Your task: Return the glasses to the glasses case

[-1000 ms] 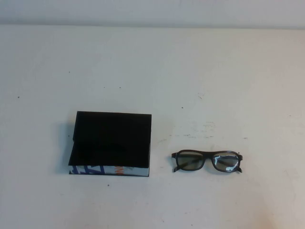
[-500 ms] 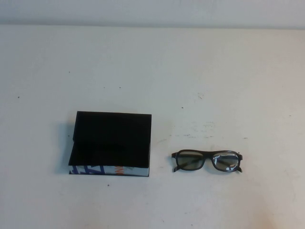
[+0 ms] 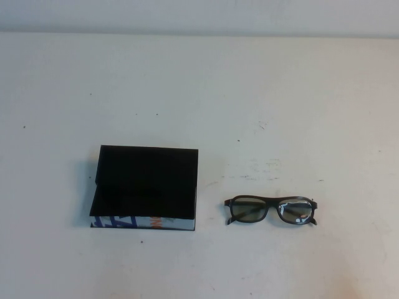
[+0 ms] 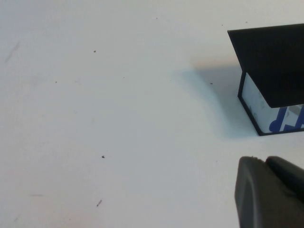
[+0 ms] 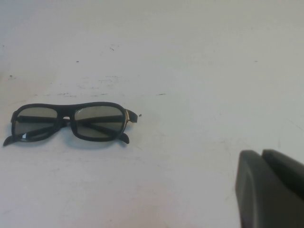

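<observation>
The glasses case [image 3: 146,187] is a flat black box at the table's left of centre, with a blue, white and orange strip along its near edge. The left wrist view shows one corner of the case [image 4: 270,61], where the black top overhangs the printed side. The glasses [image 3: 270,210] lie on the table to the right of the case, apart from it, and also show in the right wrist view [image 5: 71,122]. My left gripper [image 4: 266,161] is shut and empty, short of the case. My right gripper [image 5: 262,154] is shut and empty, short of the glasses. Neither arm shows in the high view.
The white table [image 3: 249,93] carries small dark specks and scuff marks. Its far edge meets a pale wall [image 3: 199,15] at the back.
</observation>
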